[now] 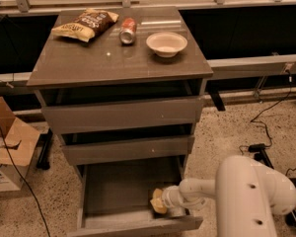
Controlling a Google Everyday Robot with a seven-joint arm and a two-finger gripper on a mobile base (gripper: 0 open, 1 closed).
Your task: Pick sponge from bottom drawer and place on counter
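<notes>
**Where the Drawer Stands Open, Gripper Meets Sponge**

While the bottom drawer [118, 186] stands pulled out, with the two upper drawers set further back above it, the white arm [202, 187] reaches in from the right, over the drawer's right wall. The gripper [164, 199] sits low inside the drawer at its front right corner. The sponge [157, 203] lies in that same corner, a pale yellow block pressed right up against the gripper's tip on its left side. It shows partly past the tip, near the drawer's front wall. How far the gripper is spread, and whether it has hold of the sponge, cannot be told: the wrist covers that part.

The rest of the drawer floor is bare grey. Up on the counter [113, 63] a chip bag [85, 24] lies at the back left, a can [128, 30] on its side beside it, and a bowl [166, 43] to the right of the can. All three are well apart from the gripper. A cardboard box [10, 152] sits on the floor to the left of the cabinet.
</notes>
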